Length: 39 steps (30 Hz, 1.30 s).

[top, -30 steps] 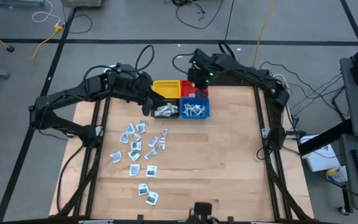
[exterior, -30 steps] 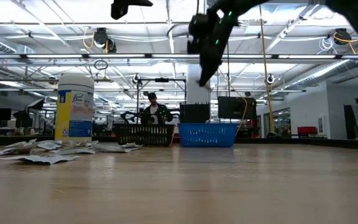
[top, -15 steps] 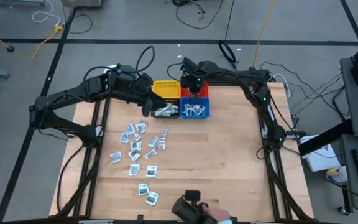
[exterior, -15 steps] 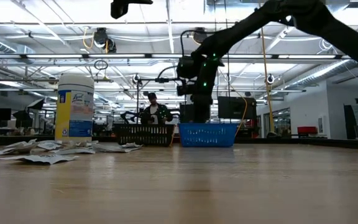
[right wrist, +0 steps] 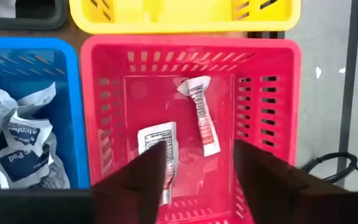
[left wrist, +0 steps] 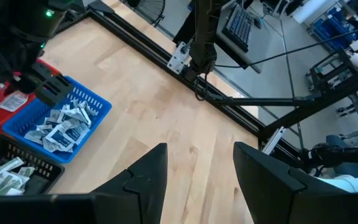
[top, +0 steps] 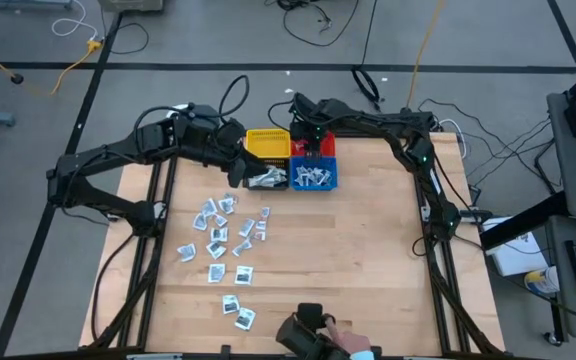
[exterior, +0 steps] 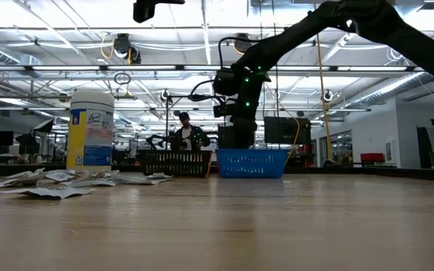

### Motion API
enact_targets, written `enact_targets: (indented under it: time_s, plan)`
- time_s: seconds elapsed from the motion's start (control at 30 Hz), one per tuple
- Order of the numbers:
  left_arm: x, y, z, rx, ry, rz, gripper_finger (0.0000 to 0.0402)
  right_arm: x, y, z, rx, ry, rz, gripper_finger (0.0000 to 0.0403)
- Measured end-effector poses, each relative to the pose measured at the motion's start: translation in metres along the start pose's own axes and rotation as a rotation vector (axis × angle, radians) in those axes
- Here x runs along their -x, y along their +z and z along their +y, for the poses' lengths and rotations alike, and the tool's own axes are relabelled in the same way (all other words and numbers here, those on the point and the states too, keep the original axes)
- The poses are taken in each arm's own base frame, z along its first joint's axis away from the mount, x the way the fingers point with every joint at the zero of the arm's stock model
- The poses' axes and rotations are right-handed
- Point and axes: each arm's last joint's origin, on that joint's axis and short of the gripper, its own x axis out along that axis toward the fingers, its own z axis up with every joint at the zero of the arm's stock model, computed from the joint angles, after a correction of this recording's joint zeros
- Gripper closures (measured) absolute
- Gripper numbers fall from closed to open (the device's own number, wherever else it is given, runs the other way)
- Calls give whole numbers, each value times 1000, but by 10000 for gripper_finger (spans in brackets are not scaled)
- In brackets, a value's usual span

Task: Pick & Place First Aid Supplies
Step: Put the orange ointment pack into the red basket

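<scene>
Since a second ago, right gripper (right wrist: pixel 194 168) has come down into the red bin (right wrist: pixel 92 112), fingers now spread (two packets (right wrist: pixel 201 118) inside). Release step; next, retreat and fetch another.

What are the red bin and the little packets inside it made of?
The red bin looks like moulded plastic: glossy, with rows of slots cut in its walls. The two packets inside seem to be thin paper or foil-lined paper, white with printed marks and slightly crinkled; which one, I can't tell for sure.
</scene>
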Motion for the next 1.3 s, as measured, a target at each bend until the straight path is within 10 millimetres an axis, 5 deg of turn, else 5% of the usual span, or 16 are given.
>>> enact_targets:
  time_s: [0.17, 0.4, 0.6, 0.73, 1.03, 1.3]
  plan:
    - [0, 0, 0, -7, 0, 3, 215, 21, 3, 0, -102, 16, -63, 168]
    - [0, -1, 1, -33, -1, 16, 215, 101, 16, 5, -237, 95, -359, 154]
    - [0, -2, 1, -68, 7, 26, 215, 178, 19, 40, -212, 216, -627, 154]
    - [0, -5, 3, -78, 22, 51, 215, 211, 11, 69, -206, 225, -781, 153]
    - [-4, -46, 9, 141, 304, 368, 215, 235, -39, 107, -286, 202, -1044, 155]
    - [-39, -82, 7, 204, 551, 628, 215, 245, -59, 114, -298, 197, -1150, 155]
